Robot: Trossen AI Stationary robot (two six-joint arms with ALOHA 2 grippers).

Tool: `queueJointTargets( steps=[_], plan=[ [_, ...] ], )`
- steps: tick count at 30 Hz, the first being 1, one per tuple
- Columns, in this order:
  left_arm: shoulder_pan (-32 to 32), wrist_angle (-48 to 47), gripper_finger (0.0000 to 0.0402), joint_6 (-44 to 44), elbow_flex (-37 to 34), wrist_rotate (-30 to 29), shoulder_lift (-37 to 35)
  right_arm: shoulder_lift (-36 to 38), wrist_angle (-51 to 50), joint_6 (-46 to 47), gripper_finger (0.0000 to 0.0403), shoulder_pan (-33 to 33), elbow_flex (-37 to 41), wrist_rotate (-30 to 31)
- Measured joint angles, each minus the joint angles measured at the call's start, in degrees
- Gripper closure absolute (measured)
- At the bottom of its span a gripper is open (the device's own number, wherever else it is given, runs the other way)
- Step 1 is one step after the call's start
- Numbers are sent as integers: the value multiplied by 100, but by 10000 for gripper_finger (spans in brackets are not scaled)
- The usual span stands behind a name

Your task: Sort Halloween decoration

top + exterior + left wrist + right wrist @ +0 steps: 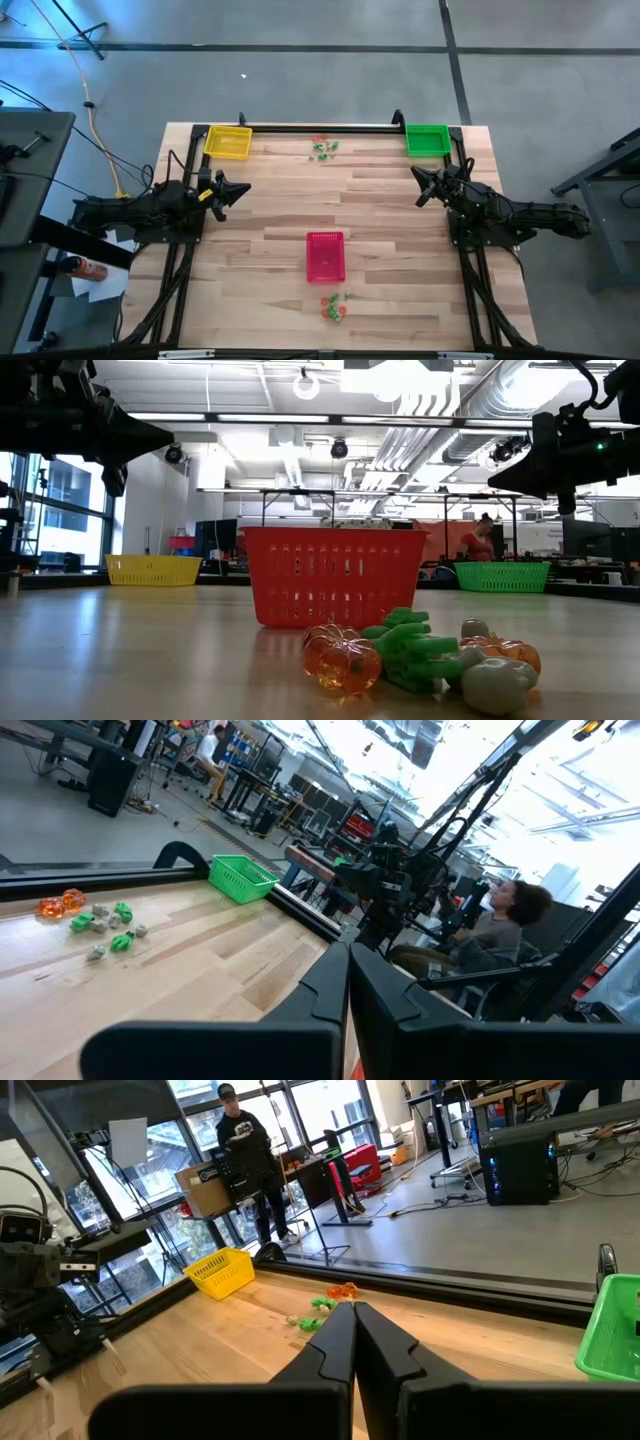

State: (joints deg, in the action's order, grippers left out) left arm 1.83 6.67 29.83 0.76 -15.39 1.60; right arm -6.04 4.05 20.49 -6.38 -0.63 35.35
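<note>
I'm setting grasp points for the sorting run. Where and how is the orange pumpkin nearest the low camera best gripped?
Probably across the ribbed round body of the orange pumpkin, coming straight down from above. It lies low on the table with the green trinket close beside it, so a side approach looks crowded.

Past the closed dark left gripper (347, 982), small orange and green plastic trinkets (100, 918) lie near the wooden worktop's (220, 960) edge rail, a green mesh basket (243, 879) at its corner.
</note>
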Motion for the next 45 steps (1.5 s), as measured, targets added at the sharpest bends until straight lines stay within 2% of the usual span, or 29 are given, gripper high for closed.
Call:
queueJointTargets(
  steps=[31,33,36,38,41,45],
  plan=[
    [0,-1,398,1,-1,-1,-1,1,154,201,402,0,-1,-15],
    [0,-1,398,-1,-1,-1,-1,2,270,611,402,-1,-1,-110],
    [1,0,398,1,0,1,0,0,588,2043,402,-1,0,-477],
    [0,-1,398,-1,-1,1,1,0,794,2581,402,-4,-1,-588],
    [1,1,398,-1,-1,-1,1,-11,1338,2545,402,-12,-1,-1006],
    [1,0,398,0,0,0,1,-259,2374,2012,401,-8,-102,-1636]
  ],
)
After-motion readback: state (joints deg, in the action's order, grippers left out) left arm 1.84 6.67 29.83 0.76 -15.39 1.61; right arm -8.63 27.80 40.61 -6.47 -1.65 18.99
